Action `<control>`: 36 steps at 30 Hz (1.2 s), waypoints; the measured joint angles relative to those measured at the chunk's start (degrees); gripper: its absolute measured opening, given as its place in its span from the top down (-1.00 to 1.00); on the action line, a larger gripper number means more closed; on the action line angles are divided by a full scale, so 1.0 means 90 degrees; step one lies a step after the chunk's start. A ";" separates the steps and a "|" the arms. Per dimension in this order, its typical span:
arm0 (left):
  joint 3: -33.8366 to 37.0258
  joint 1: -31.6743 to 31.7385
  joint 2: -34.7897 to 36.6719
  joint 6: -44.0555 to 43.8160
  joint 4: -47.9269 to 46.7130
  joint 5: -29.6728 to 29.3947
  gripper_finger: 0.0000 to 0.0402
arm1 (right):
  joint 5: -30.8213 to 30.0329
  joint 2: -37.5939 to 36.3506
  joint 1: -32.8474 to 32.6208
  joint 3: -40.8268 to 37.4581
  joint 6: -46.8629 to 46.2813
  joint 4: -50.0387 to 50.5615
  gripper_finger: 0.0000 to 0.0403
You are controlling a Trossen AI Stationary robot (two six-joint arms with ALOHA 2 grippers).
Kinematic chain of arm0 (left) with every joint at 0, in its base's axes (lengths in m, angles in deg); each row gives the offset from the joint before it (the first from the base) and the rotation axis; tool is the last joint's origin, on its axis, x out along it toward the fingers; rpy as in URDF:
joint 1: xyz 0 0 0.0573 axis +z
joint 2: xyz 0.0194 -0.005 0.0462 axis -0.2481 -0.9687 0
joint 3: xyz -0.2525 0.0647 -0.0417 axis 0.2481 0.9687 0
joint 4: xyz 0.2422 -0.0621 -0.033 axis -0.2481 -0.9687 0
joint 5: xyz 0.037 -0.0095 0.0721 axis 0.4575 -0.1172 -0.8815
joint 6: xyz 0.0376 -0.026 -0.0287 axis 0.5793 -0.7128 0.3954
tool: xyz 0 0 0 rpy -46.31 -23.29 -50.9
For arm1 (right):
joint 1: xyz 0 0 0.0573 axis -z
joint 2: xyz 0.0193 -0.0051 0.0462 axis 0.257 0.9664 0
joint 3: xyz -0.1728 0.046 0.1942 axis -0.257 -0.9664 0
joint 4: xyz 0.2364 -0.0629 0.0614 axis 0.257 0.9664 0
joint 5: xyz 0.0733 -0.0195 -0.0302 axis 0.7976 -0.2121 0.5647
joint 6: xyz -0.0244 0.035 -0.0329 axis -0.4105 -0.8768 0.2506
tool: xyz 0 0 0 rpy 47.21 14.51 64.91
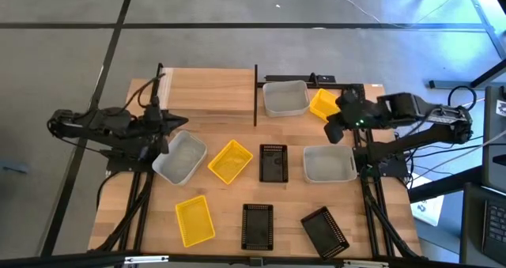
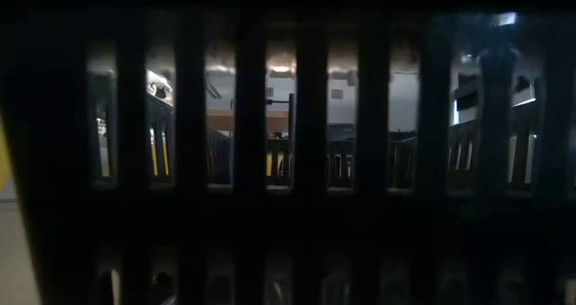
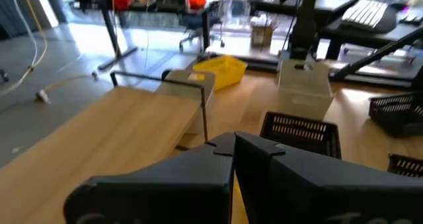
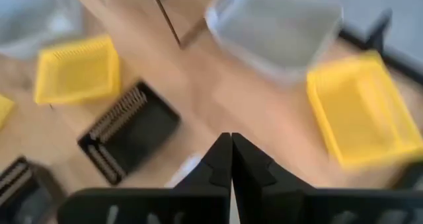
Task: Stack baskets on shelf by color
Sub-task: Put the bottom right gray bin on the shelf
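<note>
Your left gripper (image 1: pixel 164 131) sits closed and empty beside a translucent white-grey plastic basket (image 1: pixel 180 157). The light wood shelf (image 1: pixel 207 94) is empty, with another white-grey bin (image 1: pixel 285 98) to the right of it. Your right gripper (image 1: pixel 335 130), closed, hovers by a tilted yellow plastic basket (image 1: pixel 322 103).

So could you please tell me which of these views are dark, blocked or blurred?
Low view: nearly black, blocked by a black basket right against the lens. Right wrist view: soft, the yellow basket smeared. Left wrist view: slightly blurred. High view: evenly lit and clear.
</note>
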 joint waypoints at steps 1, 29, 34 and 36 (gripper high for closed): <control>-0.0093 0.0000 -0.0117 -0.0042 -0.0106 -0.0010 1.00 | 0.0199 0.0107 0.0102 0.0106 -0.0099 0.0216 0.98; -0.0513 0.0005 -0.0644 -0.1009 -0.0448 -0.0012 1.00 | 0.2331 0.2725 0.1137 0.0140 0.6002 0.0784 0.32; -0.0513 0.0005 -0.0644 -0.1002 -0.0450 0.0096 1.00 | 0.2398 0.2993 0.1144 0.0140 0.6241 0.0769 0.32; -0.0513 0.0005 -0.0644 -0.0999 -0.0453 0.0100 1.00 | 0.2454 0.3079 0.1144 0.0140 0.6226 0.0768 0.32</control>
